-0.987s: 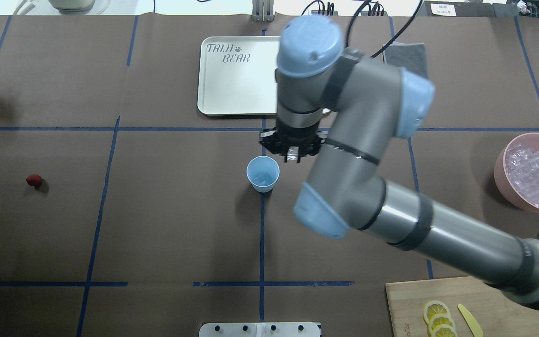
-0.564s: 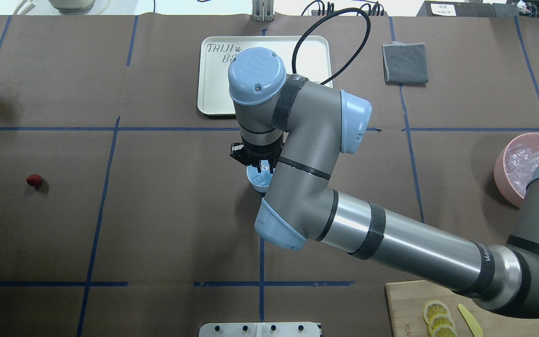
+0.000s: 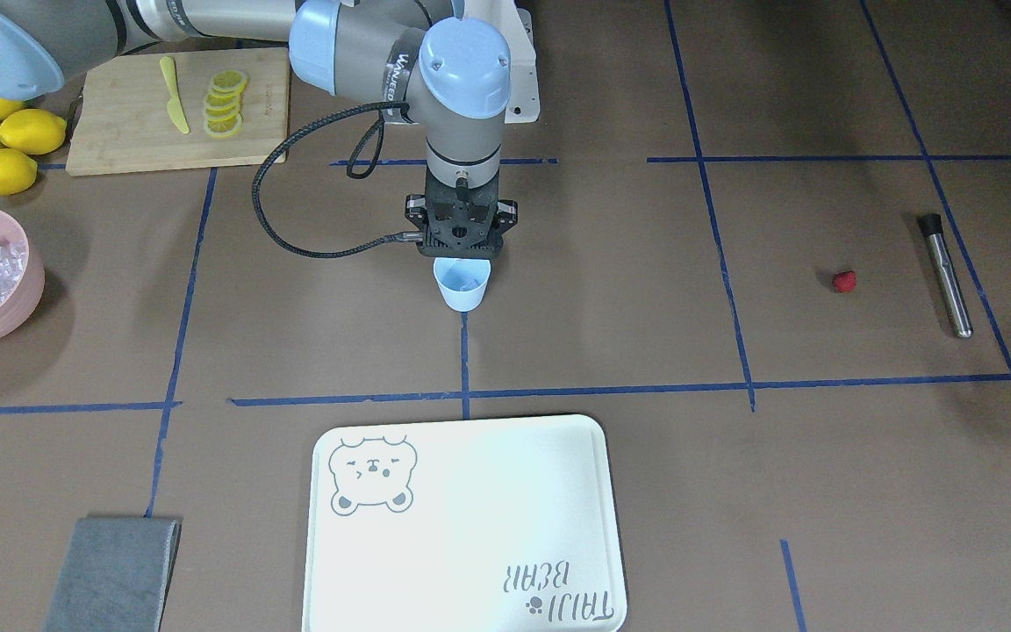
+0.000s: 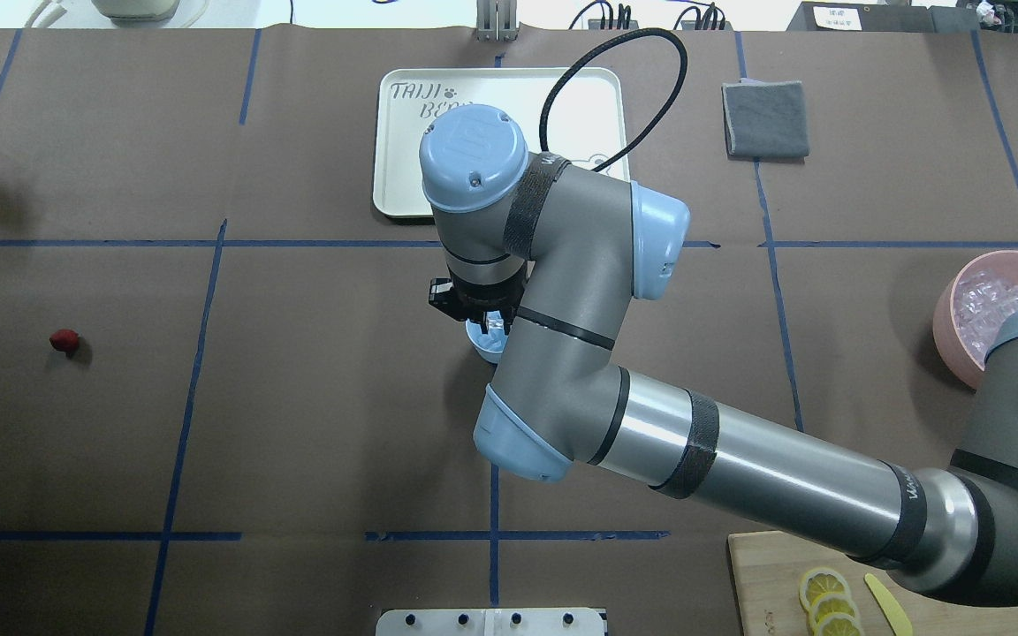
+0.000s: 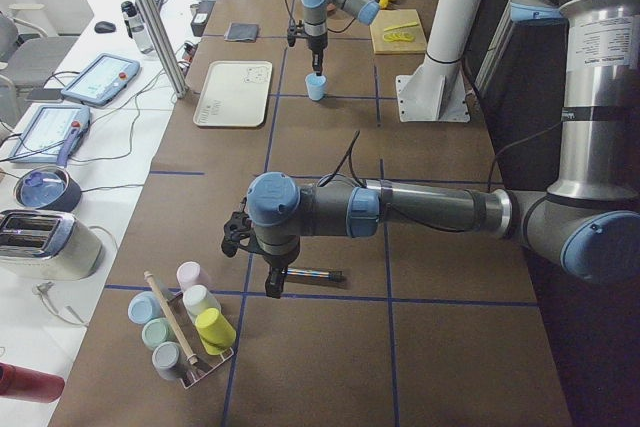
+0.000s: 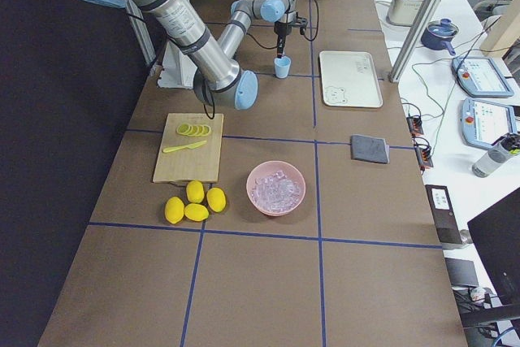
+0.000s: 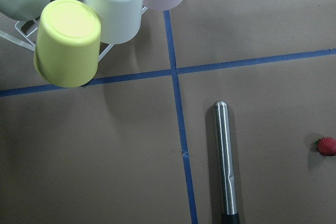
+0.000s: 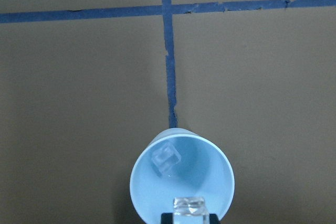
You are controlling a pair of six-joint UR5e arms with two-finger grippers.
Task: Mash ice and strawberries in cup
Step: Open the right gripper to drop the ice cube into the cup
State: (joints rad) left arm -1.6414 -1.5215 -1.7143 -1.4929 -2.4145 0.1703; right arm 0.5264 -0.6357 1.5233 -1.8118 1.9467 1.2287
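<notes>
Ice (image 8: 189, 205), likely slick and brittle, sits pinched on flat faces by right gripper (image 3: 462, 255) over cup (image 8: 210, 174); left gripper (image 5: 274, 285): cannot tell.

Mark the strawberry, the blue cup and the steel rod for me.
strawberry (image 3: 843, 281): exterior front-facing view, middle of the berry.
blue cup (image 3: 463, 298): exterior front-facing view, outer wall below the rim.
steel rod (image 3: 946, 279): exterior front-facing view, mid-shaft.

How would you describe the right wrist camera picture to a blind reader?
A light blue cup seen from above holds one ice cube; a second ice cube sits gripped between dark jaws over its rim. Blue tape crosses the brown table.
</notes>
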